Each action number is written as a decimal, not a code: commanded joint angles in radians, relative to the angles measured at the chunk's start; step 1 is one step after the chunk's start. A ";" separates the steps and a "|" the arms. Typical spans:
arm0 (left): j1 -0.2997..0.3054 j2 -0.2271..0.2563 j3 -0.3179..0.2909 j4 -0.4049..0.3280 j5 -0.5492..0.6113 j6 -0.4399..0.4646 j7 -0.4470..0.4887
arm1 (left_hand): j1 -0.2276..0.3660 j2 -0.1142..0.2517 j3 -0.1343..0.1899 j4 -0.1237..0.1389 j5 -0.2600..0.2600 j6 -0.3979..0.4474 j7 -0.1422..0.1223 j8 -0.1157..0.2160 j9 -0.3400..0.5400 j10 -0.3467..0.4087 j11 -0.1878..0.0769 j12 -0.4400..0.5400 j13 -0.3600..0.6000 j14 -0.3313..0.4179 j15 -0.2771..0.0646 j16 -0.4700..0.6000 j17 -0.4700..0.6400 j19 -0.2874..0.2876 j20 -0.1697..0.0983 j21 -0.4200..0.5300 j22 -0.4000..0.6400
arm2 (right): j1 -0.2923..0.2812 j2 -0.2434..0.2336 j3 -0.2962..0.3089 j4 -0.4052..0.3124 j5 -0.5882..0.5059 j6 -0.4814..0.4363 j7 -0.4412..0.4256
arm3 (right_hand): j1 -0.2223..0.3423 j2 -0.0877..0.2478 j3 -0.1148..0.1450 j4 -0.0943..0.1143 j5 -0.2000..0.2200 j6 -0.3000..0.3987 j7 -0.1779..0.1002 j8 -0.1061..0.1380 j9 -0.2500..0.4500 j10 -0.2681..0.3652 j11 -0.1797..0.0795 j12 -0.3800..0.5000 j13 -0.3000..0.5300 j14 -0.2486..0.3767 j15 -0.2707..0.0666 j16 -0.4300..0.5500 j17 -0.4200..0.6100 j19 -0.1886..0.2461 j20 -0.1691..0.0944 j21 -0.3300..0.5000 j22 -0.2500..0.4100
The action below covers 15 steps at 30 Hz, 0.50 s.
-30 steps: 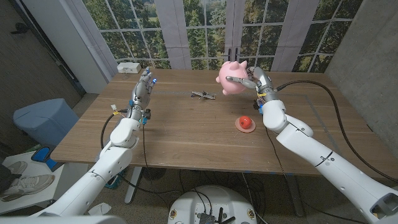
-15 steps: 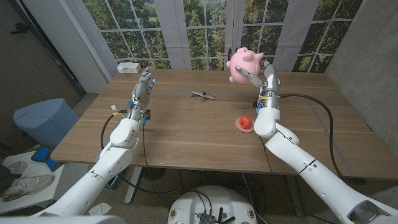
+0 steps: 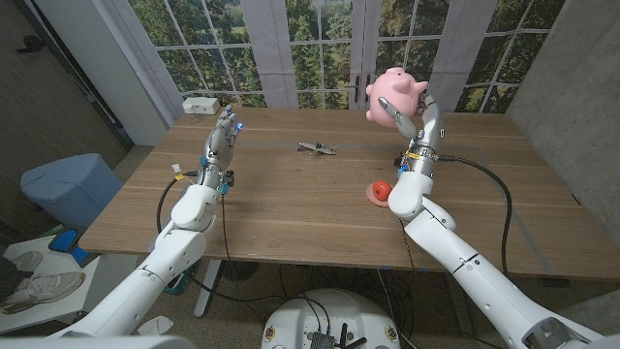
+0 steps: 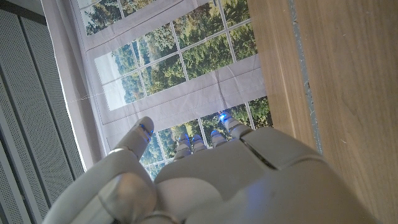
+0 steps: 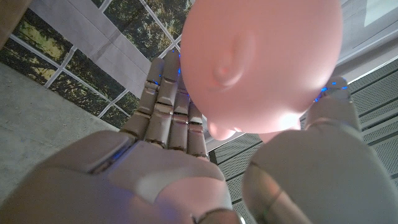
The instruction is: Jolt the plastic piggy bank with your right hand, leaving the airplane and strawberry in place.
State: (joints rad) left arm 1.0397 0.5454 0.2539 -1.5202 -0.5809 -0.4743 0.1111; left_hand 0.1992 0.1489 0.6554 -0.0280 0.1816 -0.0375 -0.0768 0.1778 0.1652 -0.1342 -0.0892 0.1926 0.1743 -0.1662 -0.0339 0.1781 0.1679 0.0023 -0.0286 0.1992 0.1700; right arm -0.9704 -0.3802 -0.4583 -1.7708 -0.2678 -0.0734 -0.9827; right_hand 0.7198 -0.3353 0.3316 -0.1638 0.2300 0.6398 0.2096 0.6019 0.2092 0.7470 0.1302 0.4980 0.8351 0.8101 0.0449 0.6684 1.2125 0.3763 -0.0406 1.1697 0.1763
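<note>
The pink plastic piggy bank (image 3: 396, 94) was grasped in the right hand (image 3: 418, 121) and held high above the wooden table's (image 3: 291, 199) far edge; its smooth rounded body (image 5: 264, 62) was seen close up between fingers and thumb in the right wrist view. The small airplane (image 3: 316, 148) and red strawberry (image 3: 381, 192) lay on the tabletop. The left hand (image 3: 222, 142) stood released, fingers straight. A cloth backdrop printed with tall gridded windows and trees was seen behind.

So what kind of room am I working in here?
Probably a lab or office test room: a wooden table before a backdrop printed with tall gridded windows and trees, concrete walls, a blue bin.
</note>
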 commanded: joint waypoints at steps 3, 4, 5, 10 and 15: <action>0.004 0.004 0.000 -0.011 0.001 0.007 0.003 | 0.013 0.038 -0.006 -0.001 0.001 -0.002 -0.007 0.001 0.005 -0.004 -0.003 -0.003 0.002 -0.007 -0.082 0.000 0.001 0.001 -0.094 -0.004 0.005 | -0.016 -0.055 0.009 -0.042 0.023 -0.011 0.116 | 0.418 0.417 0.026 0.025 0.007 0.326 -0.298 0.000 0.105 0.316 -0.315 0.005 0.056 0.139 -0.270 -0.006 0.004 0.001 -0.085 0.002 0.003; 0.004 0.005 0.000 -0.012 0.002 0.008 0.004 | 0.013 0.038 -0.006 -0.001 0.001 -0.002 -0.007 0.001 0.005 -0.004 -0.002 -0.003 0.002 -0.007 -0.082 0.000 0.001 0.001 -0.093 -0.004 0.005 | -0.017 -0.066 0.010 -0.055 0.027 -0.028 0.141 | 0.418 0.417 0.026 0.025 0.007 0.327 -0.298 0.000 0.104 0.318 -0.316 0.003 0.051 0.139 -0.270 -0.007 0.004 0.001 -0.085 0.002 0.003; 0.004 0.006 0.000 -0.013 0.002 0.010 0.003 | 0.013 0.038 -0.006 -0.001 0.001 -0.002 -0.007 0.001 0.005 -0.004 -0.002 -0.003 0.002 -0.007 -0.083 0.000 0.001 0.001 -0.093 -0.004 0.005 | -0.017 -0.084 0.009 -0.065 0.030 -0.036 0.170 | 0.418 0.416 0.026 0.024 0.007 0.327 -0.299 -0.001 0.104 0.317 -0.317 0.002 0.050 0.139 -0.271 -0.007 0.004 0.001 -0.086 0.002 0.003; 0.004 0.005 0.001 -0.014 0.002 0.011 0.003 | 0.014 0.039 -0.006 -0.001 0.001 -0.002 -0.007 0.001 0.005 -0.003 -0.003 -0.002 0.002 -0.007 -0.082 0.000 0.001 0.001 -0.093 -0.004 0.005 | -0.012 -0.164 0.008 -0.129 0.073 -0.109 0.338 | 0.416 0.415 0.025 0.025 0.007 0.331 -0.303 -0.003 0.101 0.316 -0.319 -0.001 0.049 0.136 -0.271 -0.011 0.003 -0.004 -0.091 0.000 0.003; 0.004 0.005 0.002 -0.016 0.003 0.012 0.003 | 0.014 0.040 -0.006 -0.001 0.001 -0.002 -0.007 0.001 0.005 -0.004 -0.002 -0.003 0.002 -0.007 -0.082 0.000 0.001 0.001 -0.094 -0.004 0.005 | 0.002 -0.208 0.002 -0.171 0.104 -0.180 0.442 | 0.416 0.414 0.025 0.024 0.007 0.330 -0.309 -0.004 0.101 0.311 -0.319 -0.001 0.057 0.132 -0.271 -0.014 0.003 -0.007 -0.095 -0.001 0.003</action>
State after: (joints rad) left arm 1.0427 0.5491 0.2536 -1.5304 -0.5803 -0.4686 0.1131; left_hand 0.1992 0.1489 0.6511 -0.0323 0.1816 -0.0375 -0.0768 0.1778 0.1652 -0.1342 -0.0893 0.1926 0.1743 -0.1662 -0.0339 0.1781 0.1679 0.0023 -0.0286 0.1992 0.1700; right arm -0.9821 -0.4762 -0.4516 -1.8483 -0.2258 -0.1322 -0.7822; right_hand 0.7199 -0.3353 0.3314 -0.1636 0.2341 0.6399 0.2096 0.5976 0.2092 0.7471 0.1301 0.4939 0.8352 0.8097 0.0445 0.6612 1.2126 0.3760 -0.0409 1.1694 0.1762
